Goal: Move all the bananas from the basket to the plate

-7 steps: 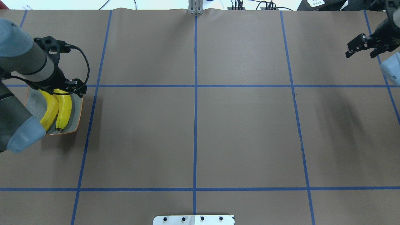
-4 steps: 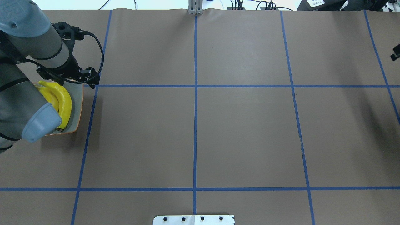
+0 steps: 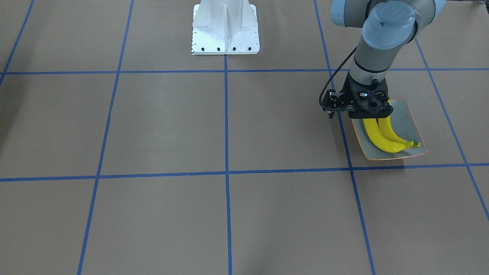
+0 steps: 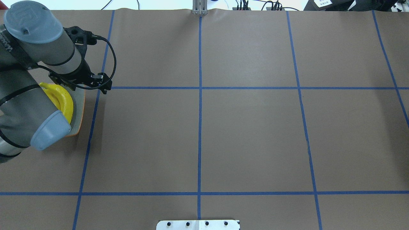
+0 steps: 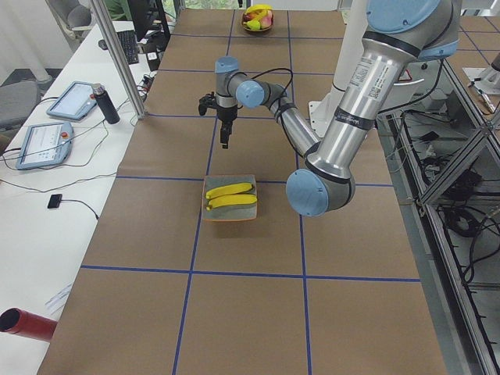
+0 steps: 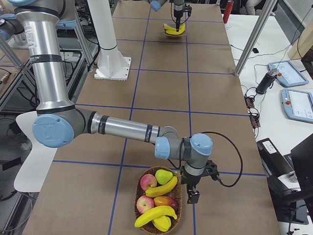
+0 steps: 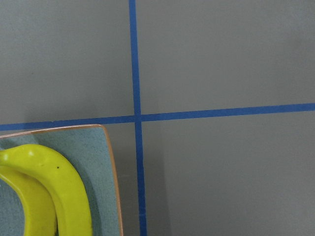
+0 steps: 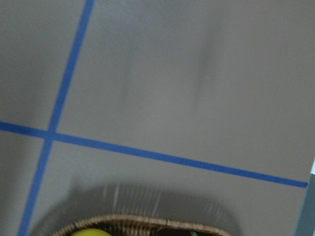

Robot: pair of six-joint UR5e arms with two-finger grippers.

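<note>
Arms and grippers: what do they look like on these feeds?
The left arm and right arm are silver-grey tubes with rounded pale blue joint caps. The left gripper and right gripper are black, and a black cable loops off each wrist.

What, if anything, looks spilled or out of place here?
Nothing stands out. Two bananas lie neatly side by side on the plate, and the basket stands upright with its fruit inside.
</note>
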